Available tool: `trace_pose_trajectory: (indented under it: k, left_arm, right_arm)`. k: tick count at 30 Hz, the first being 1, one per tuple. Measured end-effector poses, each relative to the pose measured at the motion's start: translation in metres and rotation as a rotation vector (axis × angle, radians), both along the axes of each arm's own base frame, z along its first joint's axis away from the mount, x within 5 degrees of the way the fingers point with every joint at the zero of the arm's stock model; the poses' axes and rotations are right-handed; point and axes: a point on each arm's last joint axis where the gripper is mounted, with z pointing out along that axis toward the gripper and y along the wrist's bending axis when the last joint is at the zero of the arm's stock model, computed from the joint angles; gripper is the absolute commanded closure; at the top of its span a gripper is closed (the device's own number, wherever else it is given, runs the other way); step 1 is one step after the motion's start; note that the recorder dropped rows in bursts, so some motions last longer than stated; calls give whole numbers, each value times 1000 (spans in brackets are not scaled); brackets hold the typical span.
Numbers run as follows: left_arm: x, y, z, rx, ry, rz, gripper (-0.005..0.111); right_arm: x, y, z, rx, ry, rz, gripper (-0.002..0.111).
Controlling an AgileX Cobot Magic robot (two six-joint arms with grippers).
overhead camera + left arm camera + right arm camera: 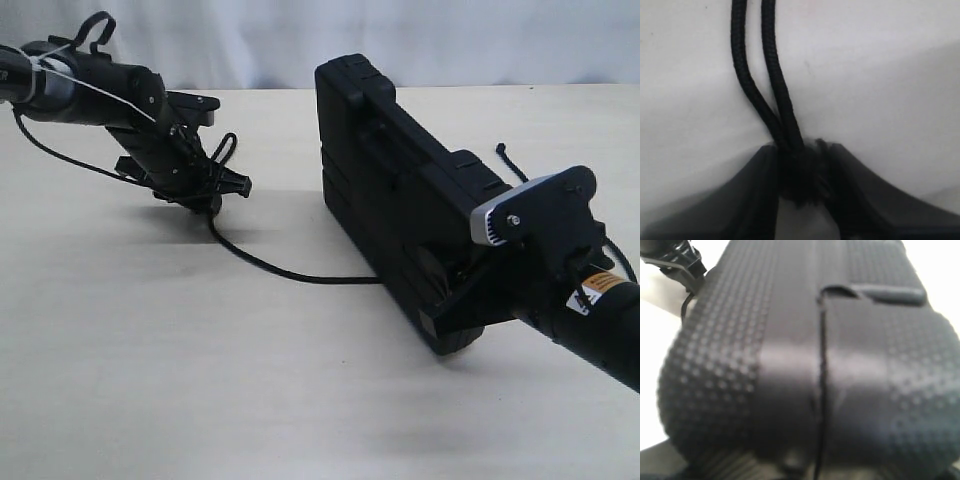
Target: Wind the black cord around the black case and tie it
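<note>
My left gripper [802, 172] is part open around two strands of the black cord [771, 55]; my right gripper [455, 300] is apparently clamping the black case [385, 190], which is standing on edge.

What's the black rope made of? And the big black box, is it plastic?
The black cord looks like woven fibre, maybe nylon: a matte braid pattern shows. The black case looks like hard moulded plastic, matte, with rows of tiny dots.

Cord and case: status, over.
Left hand part open around cord. Right hand gripping case, stood on edge. Cord trails over table to case; no tie seen. No obstruction seen.
</note>
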Motion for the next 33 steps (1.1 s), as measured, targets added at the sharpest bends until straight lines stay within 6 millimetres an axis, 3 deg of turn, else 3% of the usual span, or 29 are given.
trace_pose_trajectory:
  k: [2,6,12,15,20,27,33]
  left_arm:
    - [2,0,-1,-4,-20,8,77]
    - [4,-1,-1,2,-41,-13,107]
    - [-1,-2,6,29,-36,-127,107]
    - [-10,0,33,47,-107,-190,107]
    - [-45,3,79,54,-293,-307,107]
    - [-112,-3,96,-56,-392,-534,107]
    - [-146,-25,117,-284,-522,-770,107]
  right_arm:
    - [0,0,0,0,0,0,104]
    - [0,0,0,5,2,-4,104]
    - [0,0,0,47,20,-28,104]
    - [0,-1,0,62,28,-47,104]
    - [1,-2,0,84,39,-80,104]
    - [1,-3,0,87,41,-86,104]
    - [1,-3,0,88,42,-87,104]
